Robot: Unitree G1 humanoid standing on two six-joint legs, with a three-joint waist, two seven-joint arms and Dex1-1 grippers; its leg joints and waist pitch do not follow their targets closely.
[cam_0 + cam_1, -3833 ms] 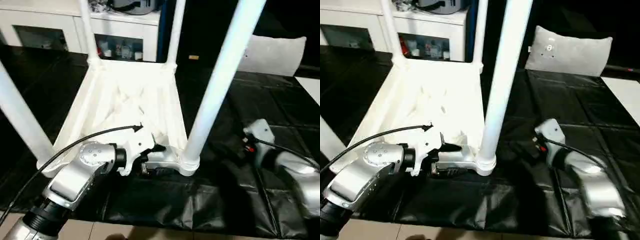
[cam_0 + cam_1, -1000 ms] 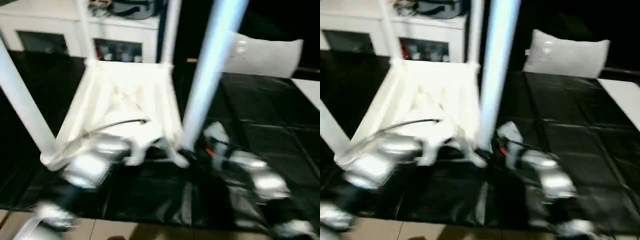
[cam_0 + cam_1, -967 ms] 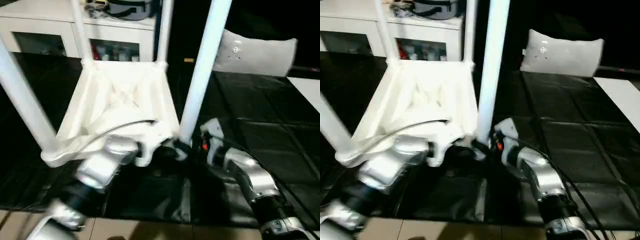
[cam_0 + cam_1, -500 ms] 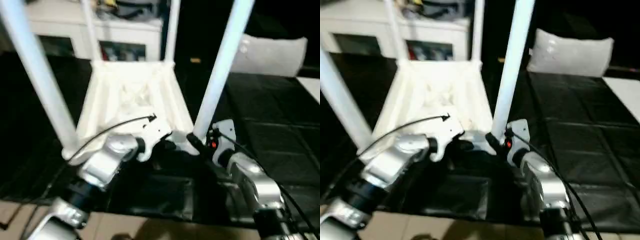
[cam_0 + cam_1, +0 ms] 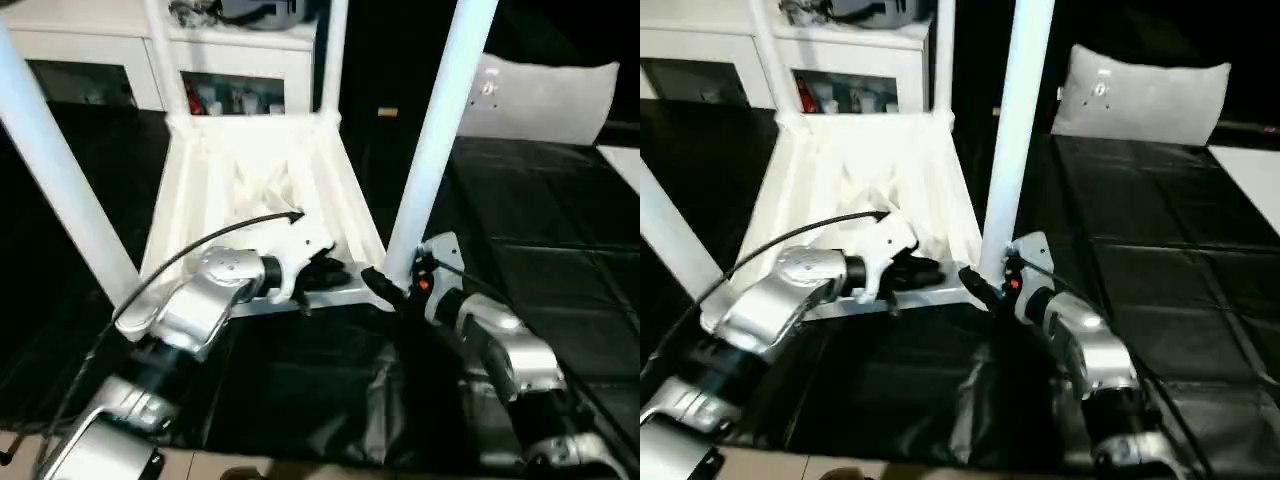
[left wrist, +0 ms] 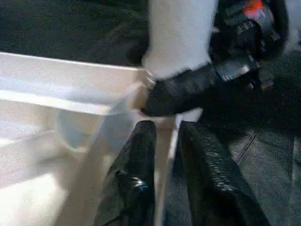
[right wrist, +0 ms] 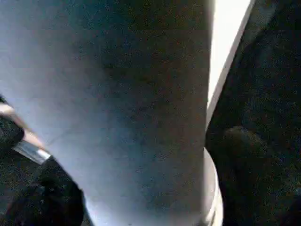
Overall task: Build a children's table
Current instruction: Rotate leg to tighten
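Note:
The children's table lies upside down on the black mat, its ribbed tabletop facing up and its white legs standing up from the corners. My left gripper is at the tabletop's near rim. In the left wrist view its fingers stand slightly apart with the rim between them, so it is open. My right gripper is right against the base of the near right leg, which looms close in the right wrist view. The near left leg rises at the left.
A white cabinet with glass doors stands behind the table. A grey pillow lies at the back right. The black mat spreads out to the right, and light floor shows along the front edge.
The head camera has shifted. My right gripper came from the mat to the base of the near right leg. My left gripper's fingers have drawn closer together at the rim.

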